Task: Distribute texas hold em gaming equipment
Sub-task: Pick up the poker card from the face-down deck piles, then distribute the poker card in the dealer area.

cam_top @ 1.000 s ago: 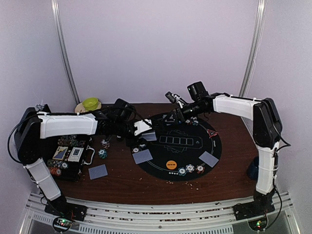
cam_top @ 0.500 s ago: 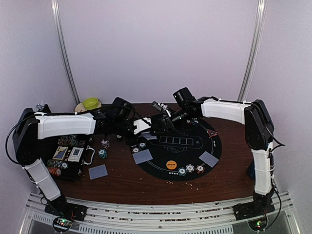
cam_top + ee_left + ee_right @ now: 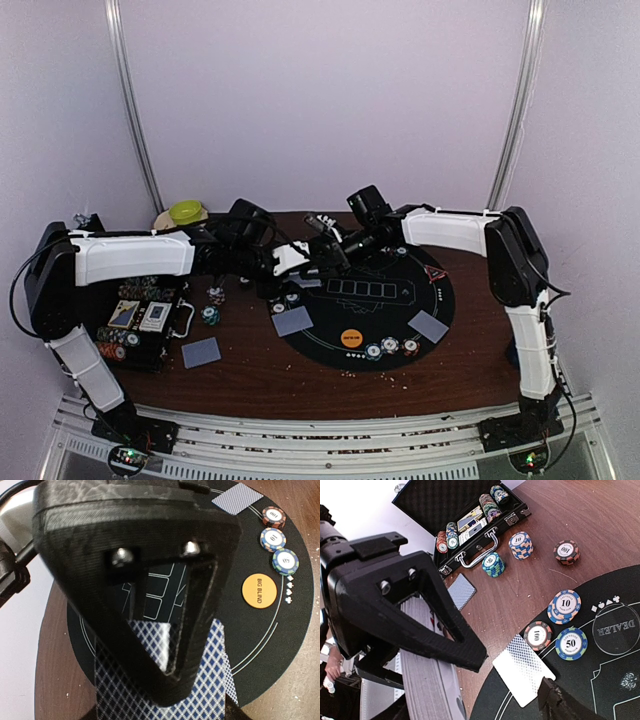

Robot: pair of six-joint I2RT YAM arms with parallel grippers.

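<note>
My left gripper (image 3: pixel 291 263) is shut on a deck of blue-diamond-backed playing cards (image 3: pixel 215 680), held over the left rim of the round black mat (image 3: pixel 440 285). In its wrist view the right gripper covers part of the deck. My right gripper (image 3: pixel 325 250) stands open just right of the deck (image 3: pixel 420 680), and the right gripper (image 3: pixel 512 675) has nothing in it. Beneath lies one card (image 3: pixel 522 669) on the mat edge. Beside it are three chips (image 3: pixel 536 635) and the dealer button (image 3: pixel 615 625). The orange big blind button (image 3: pixel 259 591) lies by three more chips (image 3: pixel 273 538).
The open black chip case (image 3: pixel 140 320) stands at the left with chip stacks (image 3: pixel 520 545) beside it. Single cards lie on the table (image 3: pixel 201 351) and on the mat (image 3: pixel 293 320) (image 3: pixel 428 325). A green bowl (image 3: pixel 186 212) is at the back left and a blue mug (image 3: pixel 518 350) at the right edge.
My right arm has swung left across the mat up to the deck, and its jaws have spread wider. The left arm and the deck have stayed put.
</note>
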